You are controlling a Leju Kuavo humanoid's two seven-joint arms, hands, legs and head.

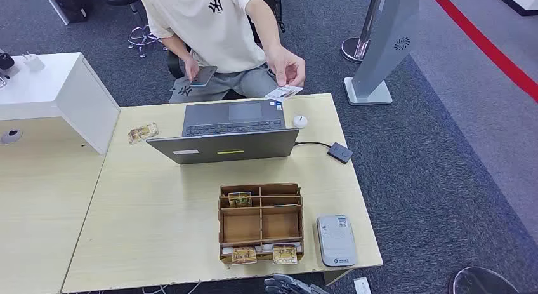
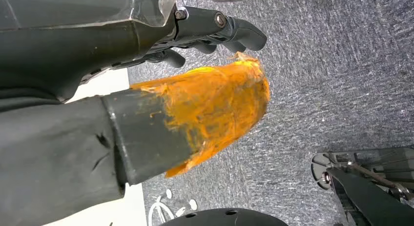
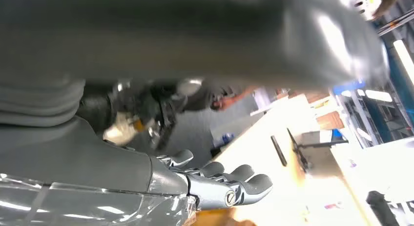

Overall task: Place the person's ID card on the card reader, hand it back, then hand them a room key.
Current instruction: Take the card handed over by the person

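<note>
Step in hand, as I judge it: the very start. The person across the pale wooden worktop [image 1: 158, 230] holds out a small white ID card [image 1: 283, 91] over the far edge, pinched in one hand [image 1: 287, 68]; the card is in the air, not on the worktop and not with the robot.

The grey-white flat card reader [image 1: 335, 240] lies at the near right corner, just beside the brown compartmented cardboard organiser [image 1: 261, 222], well apart from the card. An open grey laptop [image 1: 229, 132] stands between.

Right hand [image 1: 288, 285]: the head view catches just its fingertips at the near edge; the right wrist view shows the fingers [image 3: 244, 184] extended open, nothing in them as far as I can see.

Left hand [image 2: 215, 33]: the left wrist view has it hanging over blue-grey carpet [image 2: 341, 79], dark fingers bent, holding nothing; a large orange-smeared thumb blocks much of it.

Next move calls for a long reach past the laptop to take the card.

Which organiser items are room keys: cannot tell.
</note>
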